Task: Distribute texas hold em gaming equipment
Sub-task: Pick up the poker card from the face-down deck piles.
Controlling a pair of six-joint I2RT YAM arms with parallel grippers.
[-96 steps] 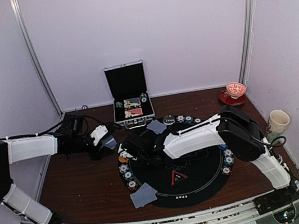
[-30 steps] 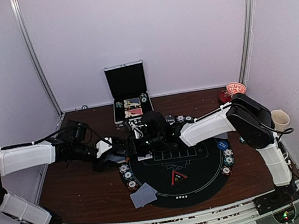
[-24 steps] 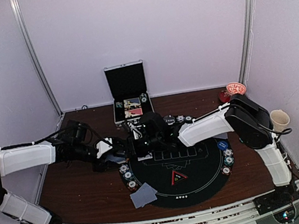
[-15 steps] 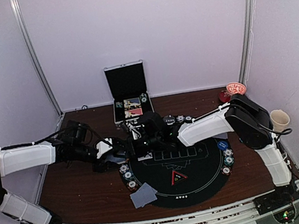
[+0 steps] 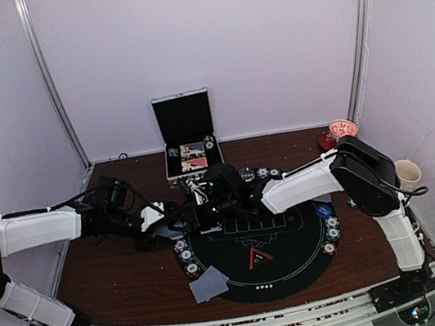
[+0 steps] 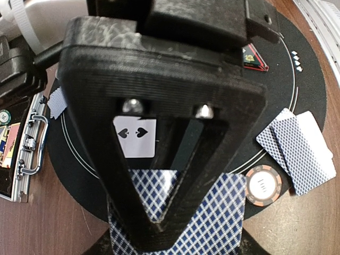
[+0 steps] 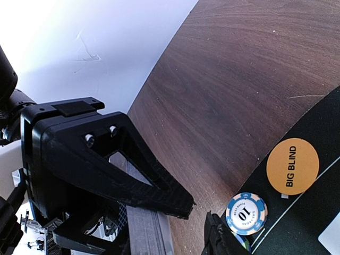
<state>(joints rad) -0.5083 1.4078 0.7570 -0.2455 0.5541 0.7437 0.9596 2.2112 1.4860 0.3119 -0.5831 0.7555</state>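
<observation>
Left gripper point(image 5: 170, 220) clamped on cards point(image 6: 212, 218) at the left rim of the mat point(image 5: 301, 270); right gripper point(image 5: 201, 213) beside it, closure cannot be told. Recommend pinching one card only, withdrawing level.

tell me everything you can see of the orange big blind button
The BIG BLIND button is a flat round orange disc, plastic by its look, with black capital lettering on its face. It lies flat, face up, at the black mat's rim beside the wooden table, near a blue-and-white 10 chip, not touching it.
</observation>
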